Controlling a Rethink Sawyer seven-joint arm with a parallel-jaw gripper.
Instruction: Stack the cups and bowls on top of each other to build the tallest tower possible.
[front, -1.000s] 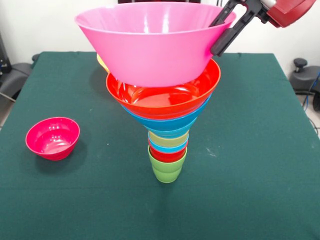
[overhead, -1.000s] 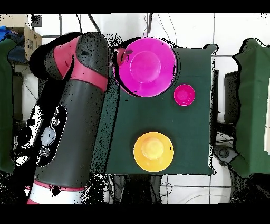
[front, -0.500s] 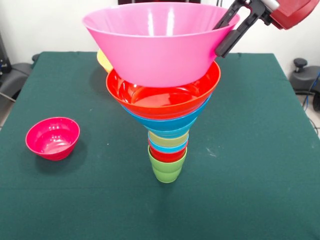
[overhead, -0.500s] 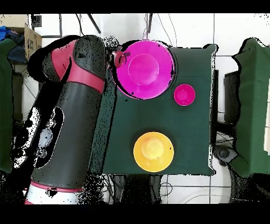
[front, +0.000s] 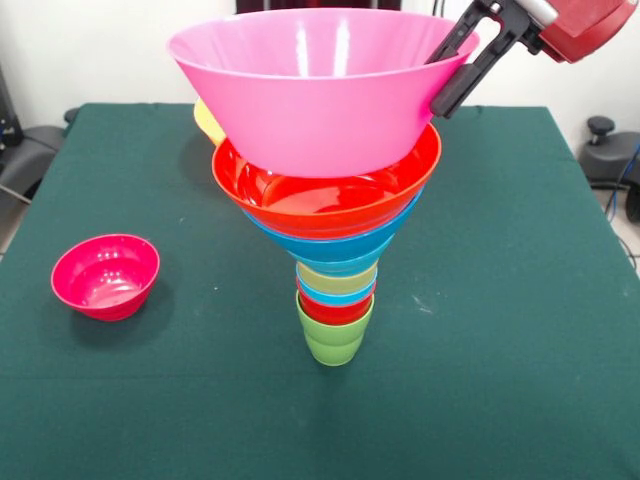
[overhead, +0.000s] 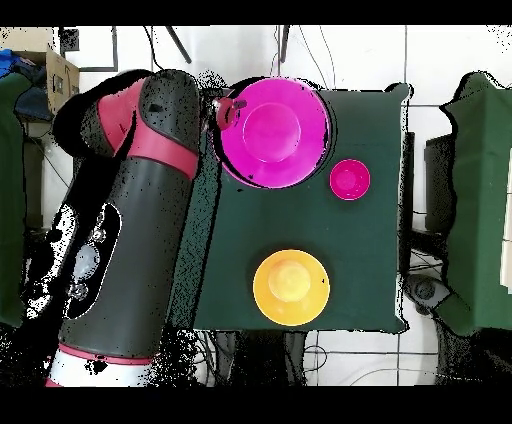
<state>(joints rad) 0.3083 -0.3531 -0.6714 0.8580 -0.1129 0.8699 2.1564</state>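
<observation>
You have a dark green cloth desk (front: 520, 300), pale wall behind, tiled floor around it in overhead view. Tower (front: 335, 270) stands mid-desk, long axis vertical, narrow end down, widening upward: lime green cup (front: 335, 338) at base, then red, light blue, yellow-green bands, blue bowl, wide red-orange bowl (front: 330, 195). Large pink bowl (front: 315, 95) sits level over the top, mouth up. Pincer (front: 462, 62) is clamped on its rim, one finger inside, one outside. Small magenta bowl (front: 106, 276) and yellow-orange bowl (overhead: 291, 287) sit apart.
</observation>
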